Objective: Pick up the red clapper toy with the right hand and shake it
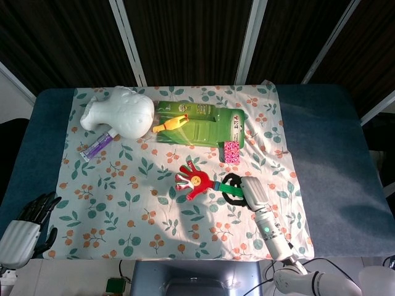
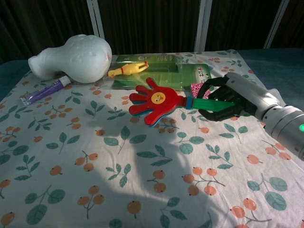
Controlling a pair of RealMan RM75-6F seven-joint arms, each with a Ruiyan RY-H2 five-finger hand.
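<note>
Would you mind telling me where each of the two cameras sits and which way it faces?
Head view: high above the near edge, looking down on the floral cloth; shows the left hand at bottom left and the right hand gripping the red clapper toy.
Chest view: low at the near edge, facing across the table; shows only the right hand.
Shared: clapper, right hand, foam head.
</note>
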